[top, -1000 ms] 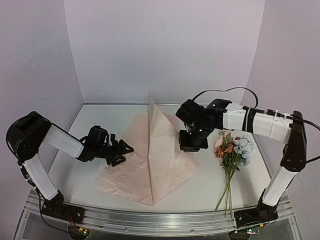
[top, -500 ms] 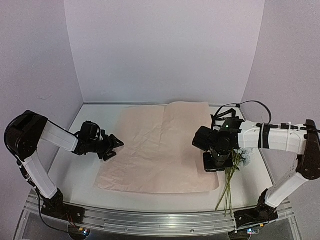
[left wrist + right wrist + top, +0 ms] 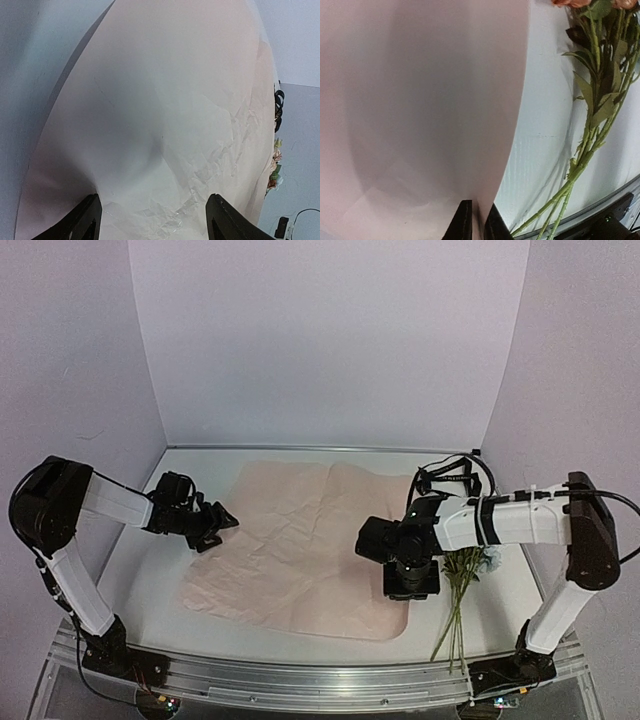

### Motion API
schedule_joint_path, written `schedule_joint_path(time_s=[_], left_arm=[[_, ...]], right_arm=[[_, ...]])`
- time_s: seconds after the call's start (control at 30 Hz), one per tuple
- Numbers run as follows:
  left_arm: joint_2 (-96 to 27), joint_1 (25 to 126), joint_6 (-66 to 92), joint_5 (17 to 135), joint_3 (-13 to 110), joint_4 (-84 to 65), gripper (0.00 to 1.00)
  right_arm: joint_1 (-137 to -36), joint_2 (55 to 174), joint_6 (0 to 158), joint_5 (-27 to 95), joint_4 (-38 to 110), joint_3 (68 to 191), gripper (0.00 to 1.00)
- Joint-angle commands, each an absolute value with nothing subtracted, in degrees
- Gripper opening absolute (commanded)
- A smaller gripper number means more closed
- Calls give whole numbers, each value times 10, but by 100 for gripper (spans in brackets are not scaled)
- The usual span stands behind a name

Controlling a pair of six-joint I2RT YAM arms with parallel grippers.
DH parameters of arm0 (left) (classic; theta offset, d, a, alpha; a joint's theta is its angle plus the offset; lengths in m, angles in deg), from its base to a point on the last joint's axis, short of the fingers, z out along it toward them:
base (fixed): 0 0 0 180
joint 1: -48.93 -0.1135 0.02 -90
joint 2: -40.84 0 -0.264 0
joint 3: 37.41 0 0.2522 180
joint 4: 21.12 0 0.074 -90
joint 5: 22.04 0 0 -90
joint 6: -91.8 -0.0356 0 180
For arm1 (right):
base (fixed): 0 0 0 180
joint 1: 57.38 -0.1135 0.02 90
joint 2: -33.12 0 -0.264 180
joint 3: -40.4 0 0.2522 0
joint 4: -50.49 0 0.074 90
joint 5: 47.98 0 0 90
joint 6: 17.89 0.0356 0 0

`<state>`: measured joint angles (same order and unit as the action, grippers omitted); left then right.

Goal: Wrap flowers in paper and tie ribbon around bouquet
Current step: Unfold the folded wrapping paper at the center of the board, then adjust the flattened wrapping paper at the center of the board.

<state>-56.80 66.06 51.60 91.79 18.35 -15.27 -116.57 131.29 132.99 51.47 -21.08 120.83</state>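
Left gripper (image 3: 222, 533) at paper (image 3: 300, 550) left edge, fingers (image 3: 82, 222) wide apart, holding nothing. Paper flat mid-table; bare table (image 3: 200, 465) beyond far edge. Right gripper (image 3: 410, 585) fingers nearly together, pinching paper's right edge. Flowers (image 3: 458, 600) just right of paper, long axis near-far, stems toward near edge.

White table (image 3: 150, 580); pale-lilac back wall (image 3: 320, 340) behind table; left wall (image 3: 70, 360) and right wall (image 3: 580, 360) same colour, flanking table; metal rail (image 3: 320, 686) along table's near edge; soft even light.
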Motion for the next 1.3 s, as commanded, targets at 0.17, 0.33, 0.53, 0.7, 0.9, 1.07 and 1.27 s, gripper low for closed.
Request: schedule_joint_path(time_s=[0.17,0.33,0.53,0.7,0.9,1.07,1.27], left_arm=[[-697,647,397,930,375,-13,73],[-733,642,343,921,469,50,74],[-751,636,300,917,540,96,75],[-719,636,293,931,558,109,77],[-633,681,336,948,476,79,79],[-590,778,400,951,397,18,78],[-587,865,485,954,342,-70,77]], right_arm=[[-1238,1409,1393,378,-86,1337,28],[-1239,1388,1368,359,-69,1325,56],[-1200,1311,1264,321,-120,1294,84],[-1103,1249,1187,304,-164,1225,95],[-1014,1260,1136,255,-157,1175,98],[-969,1288,1106,238,-106,1159,98],[-924,1321,1100,239,-20,1143,98]])
